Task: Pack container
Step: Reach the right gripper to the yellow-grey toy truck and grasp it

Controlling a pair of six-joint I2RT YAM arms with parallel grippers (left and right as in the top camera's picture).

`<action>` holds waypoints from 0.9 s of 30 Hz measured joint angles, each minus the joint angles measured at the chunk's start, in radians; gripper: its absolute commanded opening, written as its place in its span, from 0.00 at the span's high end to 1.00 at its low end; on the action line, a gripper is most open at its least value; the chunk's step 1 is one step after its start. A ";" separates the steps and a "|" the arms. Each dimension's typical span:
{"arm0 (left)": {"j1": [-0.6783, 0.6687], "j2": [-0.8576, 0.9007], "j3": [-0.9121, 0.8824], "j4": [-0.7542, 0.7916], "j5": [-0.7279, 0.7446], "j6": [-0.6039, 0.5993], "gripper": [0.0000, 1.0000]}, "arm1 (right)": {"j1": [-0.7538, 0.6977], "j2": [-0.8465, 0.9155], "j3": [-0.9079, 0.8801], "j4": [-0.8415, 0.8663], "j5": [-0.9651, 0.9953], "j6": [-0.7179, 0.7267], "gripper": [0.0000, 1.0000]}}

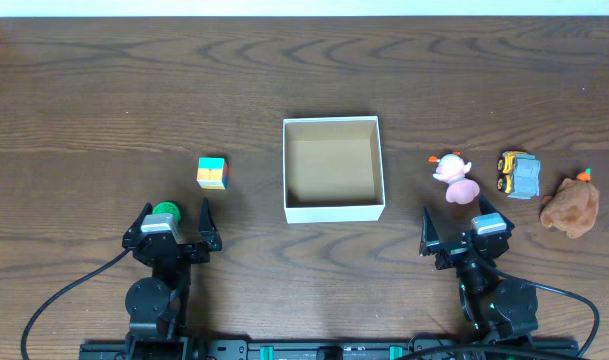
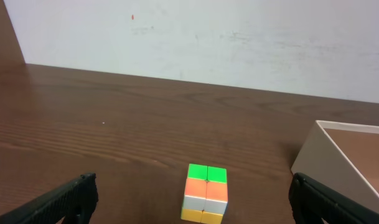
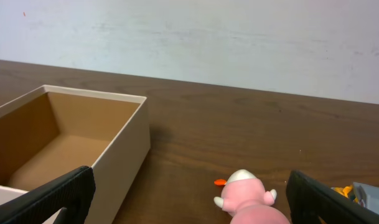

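Note:
The container [image 1: 334, 208] is a square white box with a tan-brown inside, standing empty at the table's middle; its wall shows in the left wrist view [image 2: 323, 155] and in the right wrist view [image 3: 124, 158]. A colourful cube [image 1: 212, 173] lies left of it, ahead of my left gripper [image 1: 174, 217], which is open and empty; the cube also shows in the left wrist view [image 2: 206, 193]. A pink toy [image 1: 456, 178] lies right of the box, ahead of my open, empty right gripper [image 1: 464, 230]; it also shows in the right wrist view [image 3: 251, 202].
A yellow and grey toy truck [image 1: 518, 174] and a brown plush toy [image 1: 572, 208] lie at the far right. A white wall stands behind the table's far edge.

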 measured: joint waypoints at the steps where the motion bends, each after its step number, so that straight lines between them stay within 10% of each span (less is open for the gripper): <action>1: 0.000 0.000 0.000 0.000 0.000 0.000 0.02 | 0.000 0.000 0.000 0.000 0.000 0.000 0.01; 18: 0.000 0.002 0.010 -0.019 -0.001 -0.069 0.02 | -0.002 0.000 0.005 -0.011 0.016 0.079 0.01; 27: 0.000 0.216 0.248 -0.277 -0.021 -0.134 0.02 | -0.097 0.114 0.267 -0.301 0.119 0.122 0.01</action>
